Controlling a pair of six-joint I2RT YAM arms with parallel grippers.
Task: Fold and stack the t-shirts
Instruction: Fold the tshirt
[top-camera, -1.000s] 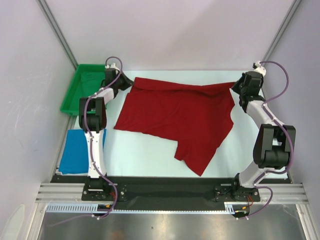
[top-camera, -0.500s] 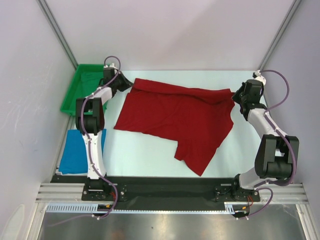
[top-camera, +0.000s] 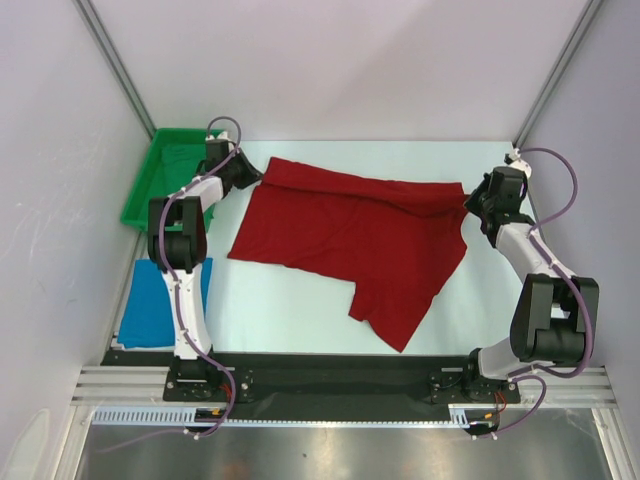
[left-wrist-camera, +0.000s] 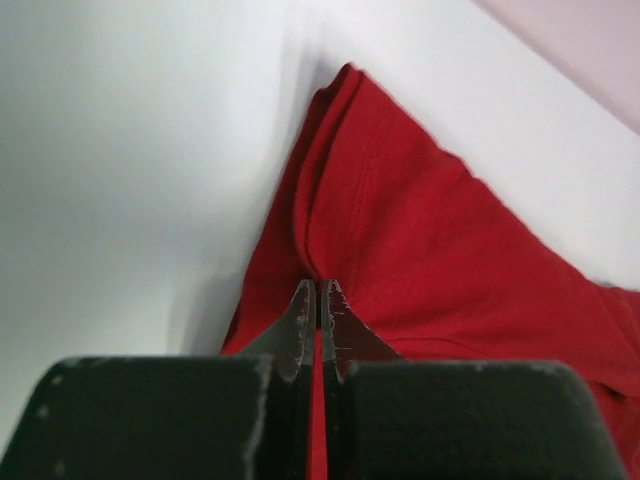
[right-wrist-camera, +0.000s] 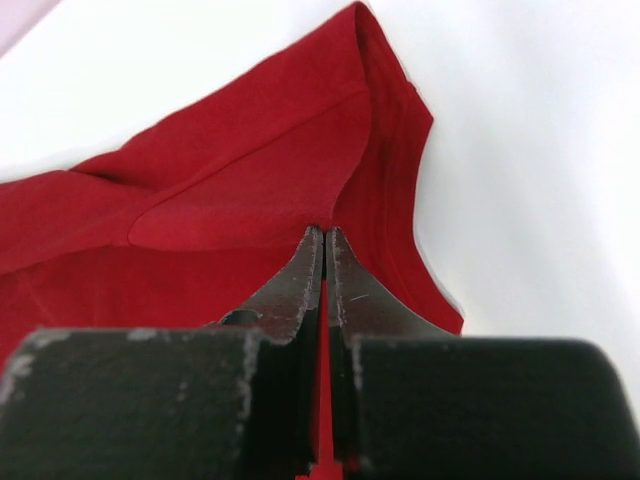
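Pinching the deep red t-shirt (top-camera: 350, 240) at its far left corner with the left tool (top-camera: 254, 172), jaws pressed together on a fold of the cloth, as the left wrist view shows. Pinching the same shirt at its far right corner with the right tool (top-camera: 470, 200), jaws likewise pressed together on the cloth just beside the hem. Holding the shirt's far edge between the two tools, with a shallow ridge of cloth running along it. Letting the rest lie mostly flat across the middle of the tabletop (top-camera: 290, 315), one lobe trailing toward the near edge, right of centre. Leaving the bright blue t-shirt (top-camera: 150, 300) flat at the near left, partly behind the left arm. Reaching just beside a green tray (top-camera: 148, 190) at the far left.
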